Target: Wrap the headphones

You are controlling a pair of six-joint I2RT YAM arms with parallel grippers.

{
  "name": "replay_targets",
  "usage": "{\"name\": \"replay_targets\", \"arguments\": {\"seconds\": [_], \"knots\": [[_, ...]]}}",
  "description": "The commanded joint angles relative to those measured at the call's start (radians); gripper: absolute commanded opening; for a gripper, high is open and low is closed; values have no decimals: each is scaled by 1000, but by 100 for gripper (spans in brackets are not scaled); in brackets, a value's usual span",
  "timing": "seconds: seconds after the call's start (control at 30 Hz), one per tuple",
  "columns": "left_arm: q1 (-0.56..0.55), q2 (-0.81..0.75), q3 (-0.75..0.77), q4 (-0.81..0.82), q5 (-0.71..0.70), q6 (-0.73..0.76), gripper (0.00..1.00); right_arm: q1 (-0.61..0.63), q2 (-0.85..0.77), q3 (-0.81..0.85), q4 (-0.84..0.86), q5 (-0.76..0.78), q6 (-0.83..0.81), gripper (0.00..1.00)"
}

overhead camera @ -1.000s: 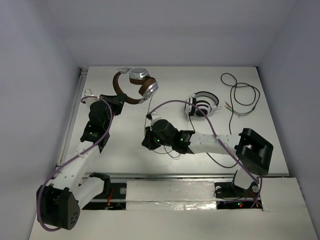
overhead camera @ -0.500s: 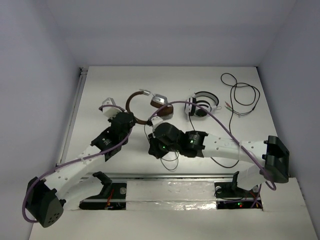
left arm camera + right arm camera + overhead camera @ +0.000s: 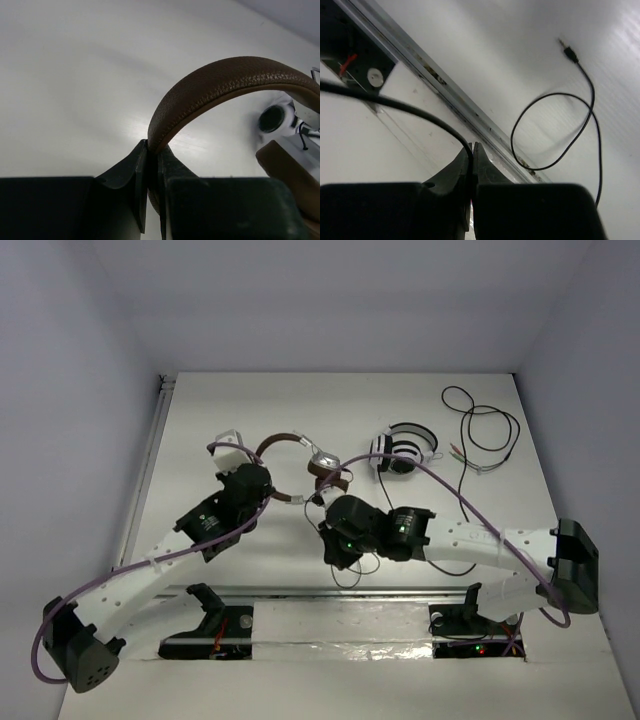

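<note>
Brown-banded, silver-cupped headphones (image 3: 283, 438): your left end effector (image 3: 152, 150) is clamping the headband (image 3: 225, 75); your right end effector (image 3: 471, 150), just beside, is clamping their thin black cable (image 3: 420, 113).

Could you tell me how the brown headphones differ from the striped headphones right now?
The brown headphones have a brown headband; the striped headphones are white and black. The brown headphones are clamped at the headband by the left gripper, their cable pinched by the right gripper; the striped headphones lie free on the table. Both are over-ear.
</note>
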Motion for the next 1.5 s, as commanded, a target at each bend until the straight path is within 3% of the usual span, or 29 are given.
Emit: {"name": "replay_targets", "arguments": {"seconds": [0.0,0.1,0.23,0.5,0.73,0.83,0.9,1.0,1.1,1.17,1.27,1.47], "knots": [[20,-54,162,86,-7,55,0,9,-12,-96,102,-21,92,0],[54,-55,251,123,10,93,0,9,-36,-144,135,25,135,0],[126,-26,352,141,134,105,0,9,-62,-176,163,106,169,0],[255,17,386,167,351,78,0,9,-111,-271,194,356,267,0],[293,58,394,106,502,111,0,-50,-185,-296,220,550,266,0],[345,66,378,88,597,127,0,-137,-214,-328,322,505,186,0],[378,71,366,80,637,133,0,-215,-231,-351,425,382,102,0],[488,74,340,80,772,138,0,-303,-249,-394,561,228,60,0],[638,54,300,95,895,127,0,-312,-253,-423,622,145,44,0],[767,35,277,110,1000,115,0,-321,-237,-423,608,136,55,0],[876,29,276,132,1081,96,0,-330,-199,-437,608,149,70,0],[904,38,236,184,1105,50,0,-349,-205,-419,588,185,95,0]]}}
